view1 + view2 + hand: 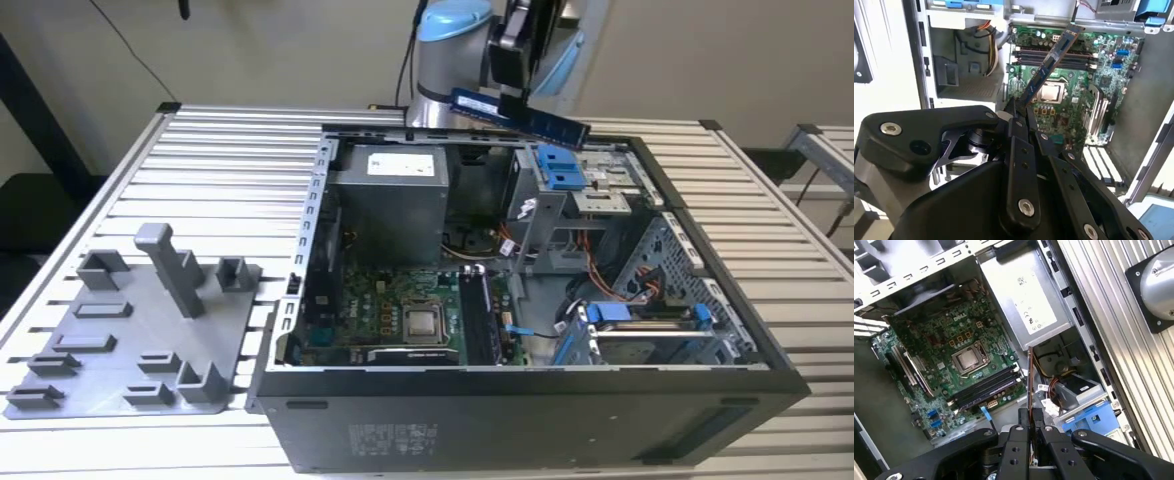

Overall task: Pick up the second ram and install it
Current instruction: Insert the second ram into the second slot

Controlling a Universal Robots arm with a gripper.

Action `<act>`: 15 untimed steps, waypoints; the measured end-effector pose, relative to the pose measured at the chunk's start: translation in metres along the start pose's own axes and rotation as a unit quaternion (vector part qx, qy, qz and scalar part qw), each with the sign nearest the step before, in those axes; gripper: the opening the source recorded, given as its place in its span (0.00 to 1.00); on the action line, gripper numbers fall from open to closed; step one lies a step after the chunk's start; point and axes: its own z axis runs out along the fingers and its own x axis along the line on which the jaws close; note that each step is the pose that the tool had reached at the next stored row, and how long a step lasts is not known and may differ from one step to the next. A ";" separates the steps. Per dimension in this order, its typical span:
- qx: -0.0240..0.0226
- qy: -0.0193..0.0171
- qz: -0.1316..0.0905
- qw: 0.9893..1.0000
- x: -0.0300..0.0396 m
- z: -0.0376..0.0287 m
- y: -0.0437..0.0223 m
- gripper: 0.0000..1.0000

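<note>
"Closest to the lens, what is the hand (1021, 107) doing?"

"It is gripping the second ram (1051, 65) near its middle, closed tight on the board. The stick is hanging tilted in the air above the open computer case (534, 410), touching nothing else."

"And going across the exterior view from its left?"

"A grey fixture plate (134, 340) is lying on the slatted bench (227, 150), just beside the case. Inside the case, the motherboard (400, 320) is lying flat with its processor (424, 323) showing. In the first wrist view, the ram is hovering well apart from the memory slots (986, 387)."
</note>
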 end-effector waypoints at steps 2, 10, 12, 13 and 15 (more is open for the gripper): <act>0.001 0.000 0.015 1.000 0.0000 0.0001 0.0000 0.14; 0.006 -0.001 0.078 0.997 0.0000 0.0005 0.0000 0.14; 0.007 -0.001 0.093 0.996 0.0000 0.0006 0.0000 0.14; 0.008 -0.002 0.101 0.995 0.0000 0.0007 0.0000 0.14; 0.009 -0.002 0.116 0.993 0.0001 0.0008 0.0000 0.14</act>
